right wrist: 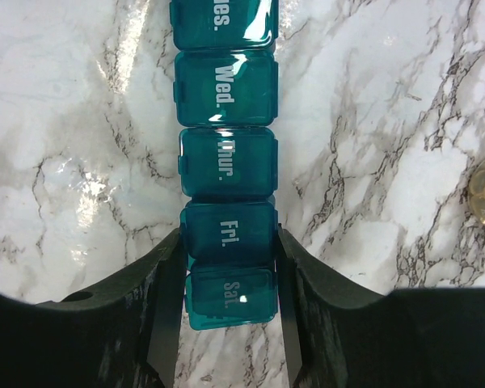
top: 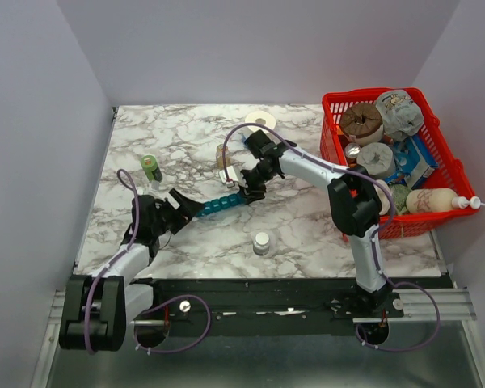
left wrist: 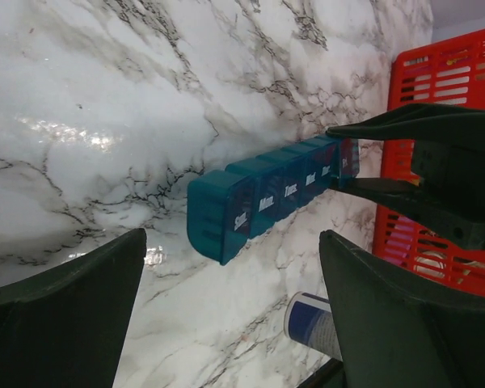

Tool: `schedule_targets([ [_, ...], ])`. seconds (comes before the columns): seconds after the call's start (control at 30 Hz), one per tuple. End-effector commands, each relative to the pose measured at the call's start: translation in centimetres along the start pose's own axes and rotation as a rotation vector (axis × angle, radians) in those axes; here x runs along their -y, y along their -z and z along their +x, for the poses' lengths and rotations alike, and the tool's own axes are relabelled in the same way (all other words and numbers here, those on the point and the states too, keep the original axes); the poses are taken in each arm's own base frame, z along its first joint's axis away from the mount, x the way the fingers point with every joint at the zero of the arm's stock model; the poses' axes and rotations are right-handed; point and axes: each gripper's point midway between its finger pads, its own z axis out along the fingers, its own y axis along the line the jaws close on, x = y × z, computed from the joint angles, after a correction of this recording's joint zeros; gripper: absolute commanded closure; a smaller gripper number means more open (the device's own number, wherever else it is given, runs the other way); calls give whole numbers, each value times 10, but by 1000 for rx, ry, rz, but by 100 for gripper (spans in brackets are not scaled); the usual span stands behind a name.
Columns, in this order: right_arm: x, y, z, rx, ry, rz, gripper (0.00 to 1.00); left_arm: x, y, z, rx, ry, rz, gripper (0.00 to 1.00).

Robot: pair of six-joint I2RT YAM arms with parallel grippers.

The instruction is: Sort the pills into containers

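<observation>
While the teal pill organizer (top: pixel 220 204) (left wrist: pixel 259 206) (right wrist: pixel 226 162) is held up off the marble surface (top: pixel 307 226), it slants from lower left to upper right near the middle of the top view. Its lids, where they show, are down, with day labels running from Sun. at the end nearest the left arm to Sat. at the other end. The right gripper (top: pixel 250 192) (right wrist: pixel 229 242) reaches in from the right and pinches that Sat. end: in the right wrist view its two dark fingers (right wrist: pixel 166 283) press against both long sides of the strip at the Fri. and Sat. compartments. The left gripper (top: pixel 186 206) (left wrist: pixel 230 242) sits low by the Sun. end with its fingers spread wide; the end of the strip lies just ahead of the gap between them, and neither finger touches it. Just beyond the right gripper stands a small amber jar (top: pixel 224 155), with a small white piece beside it that is too small to identify. A green bottle (top: pixel 151 168) stands well to the left, a white tape roll (top: pixel 261 121) lies near the back edge, and a white-capped bottle (top: pixel 262 242) (left wrist: pixel 311 323) stands toward the near edge, apart from the strip. A red mesh basket (top: pixel 339 109) (left wrist: pixel 444 73) full of assorted goods occupies the right side of the surface.
</observation>
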Motion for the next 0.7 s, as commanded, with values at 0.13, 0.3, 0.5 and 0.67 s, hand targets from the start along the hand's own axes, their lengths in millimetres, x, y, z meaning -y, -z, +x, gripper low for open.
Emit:
schedule_targets([
  [0.13, -1, 15, -29, 95, 18, 14, 57, 10, -10, 7, -45, 38, 118, 19],
  [0.3, -4, 16, -31, 109, 13, 7, 57, 17, -13, 6, -49, 45, 160, 26],
  [0.5, -7, 12, -29, 111, 1, -3, 57, 28, -15, 7, -84, 52, 215, 49],
  [0.67, -6, 10, -29, 114, -4, 1, 57, 33, -15, 11, -112, 86, 255, 82],
])
